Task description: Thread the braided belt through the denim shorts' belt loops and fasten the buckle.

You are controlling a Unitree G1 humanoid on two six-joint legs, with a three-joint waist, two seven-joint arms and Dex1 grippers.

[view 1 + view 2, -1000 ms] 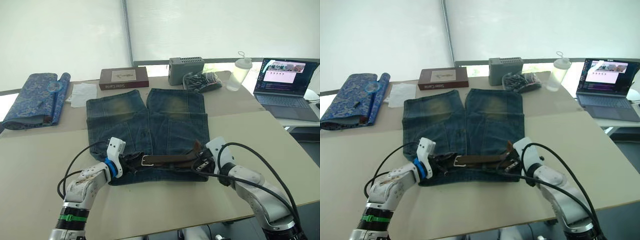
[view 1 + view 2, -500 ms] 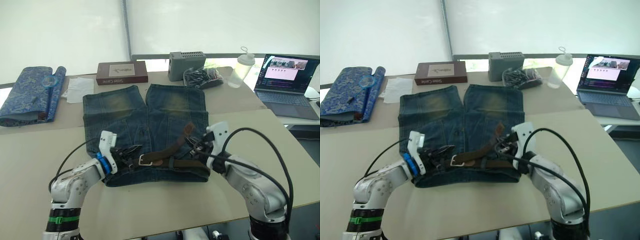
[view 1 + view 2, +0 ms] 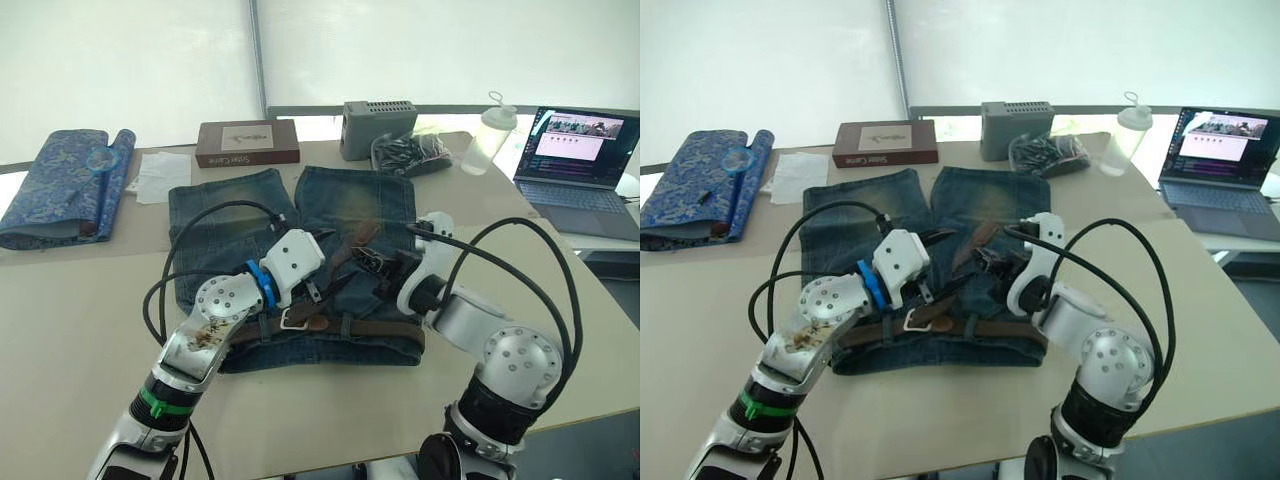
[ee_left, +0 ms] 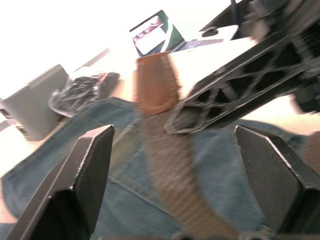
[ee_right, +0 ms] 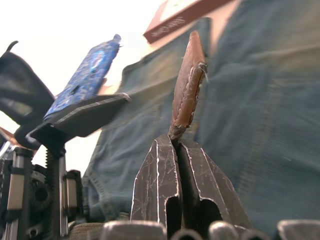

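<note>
Our right gripper (image 5: 176, 145) pinching braided belt (image 5: 186, 90) tip above denim shorts (image 3: 235, 215), left gripper (image 4: 172, 150) spread wide around strap, buckle (image 3: 296, 318) at waistband

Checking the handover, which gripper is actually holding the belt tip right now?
The right gripper, shut on the belt tip. The left gripper is open around the strap.

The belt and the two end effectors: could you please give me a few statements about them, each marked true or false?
1. The right end effector is shut on the belt near its tip. True.
2. The left end effector is shut. False: it is open, its fingers standing apart either side of the belt.
3. The buckle lies on the shorts. True.
4. The belt's tip lies flat on the table. False: it is held up over the shorts.
</note>
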